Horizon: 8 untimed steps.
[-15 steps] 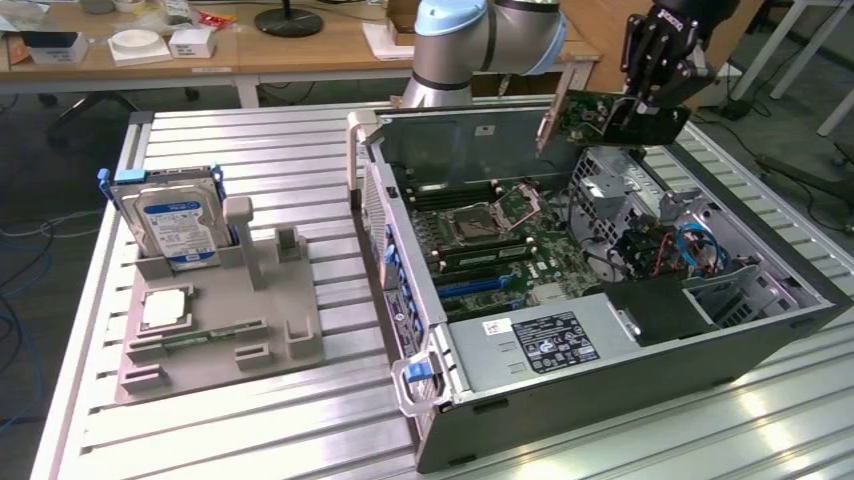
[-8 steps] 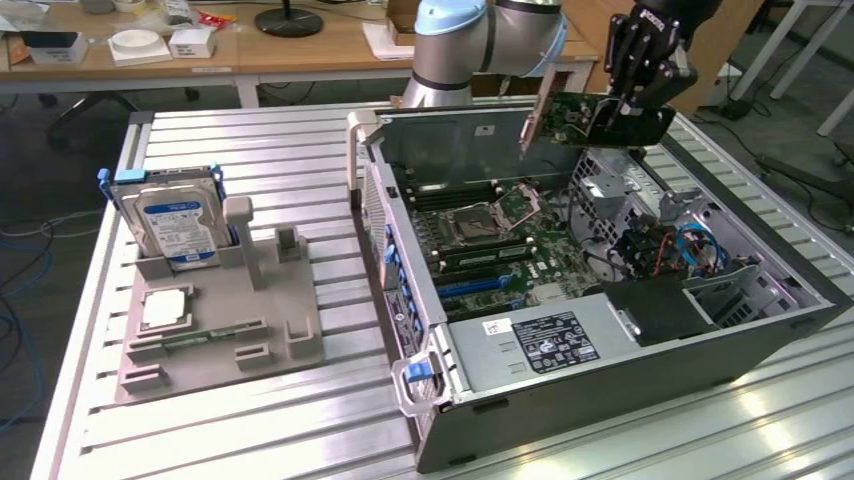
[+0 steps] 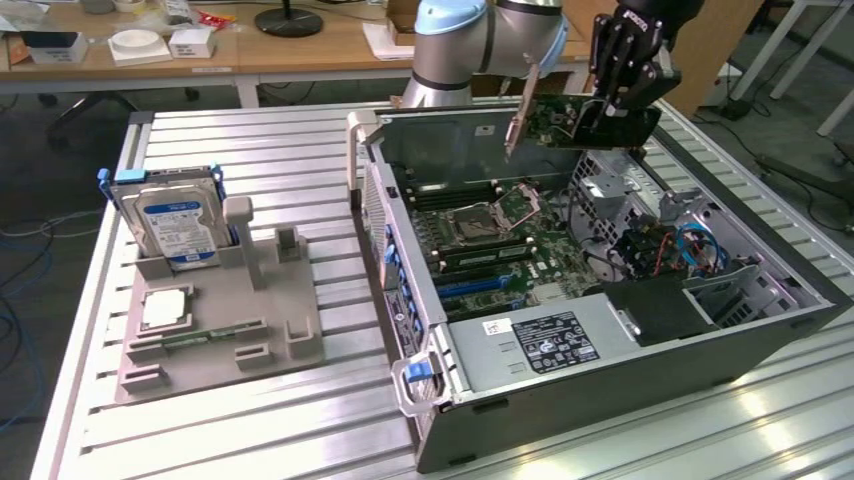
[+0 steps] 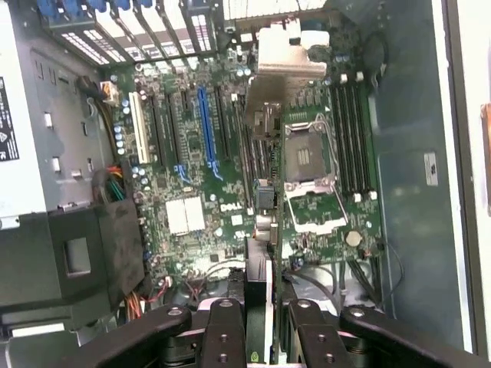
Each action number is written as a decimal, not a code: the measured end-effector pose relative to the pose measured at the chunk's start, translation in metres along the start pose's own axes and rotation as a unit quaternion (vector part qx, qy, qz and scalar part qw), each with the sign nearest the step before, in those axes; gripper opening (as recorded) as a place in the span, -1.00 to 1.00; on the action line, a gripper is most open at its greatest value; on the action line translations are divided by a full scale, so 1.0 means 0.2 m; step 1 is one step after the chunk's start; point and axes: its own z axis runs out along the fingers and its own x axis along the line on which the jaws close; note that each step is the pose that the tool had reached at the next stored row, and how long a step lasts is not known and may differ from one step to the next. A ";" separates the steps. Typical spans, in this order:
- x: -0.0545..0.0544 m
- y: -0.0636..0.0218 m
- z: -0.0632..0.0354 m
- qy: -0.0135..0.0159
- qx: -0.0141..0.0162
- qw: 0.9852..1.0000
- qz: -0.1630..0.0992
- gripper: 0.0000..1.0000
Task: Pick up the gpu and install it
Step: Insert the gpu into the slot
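Above open case (image 3: 641, 372) | gripper (image 3: 601, 112) clamped on gpu (image 3: 550, 120) | motherboard (image 3: 534, 255) inside case

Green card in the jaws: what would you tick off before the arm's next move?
1. Grip: ok. The jaws are closed on the green circuit card with a silver metal bracket, which is held in the air.
2. Card above the open black computer case: ok. It hangs over the far end.
3. Card seated in the green motherboard: not ok. It is well above the board.
4. Long blue slot free: ok. Nothing is plugged into it.
5. Card lined up with a slot: cannot tell.
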 end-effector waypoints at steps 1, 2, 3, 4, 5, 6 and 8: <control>0.00 0.004 0.001 0.000 0.000 1.000 -0.004 -0.47; 0.00 0.007 0.002 0.000 0.000 1.000 -0.008 -0.47; 0.00 0.010 0.003 0.000 0.000 1.000 -0.013 -0.47; 0.00 0.013 0.004 0.000 0.000 1.000 -0.018 -0.47; 0.00 0.015 0.005 0.000 -0.001 1.000 -0.023 -0.47; 0.00 0.017 0.006 0.000 -0.001 1.000 -0.029 -0.47; 0.00 0.017 0.009 0.000 -0.001 0.999 -0.045 -0.47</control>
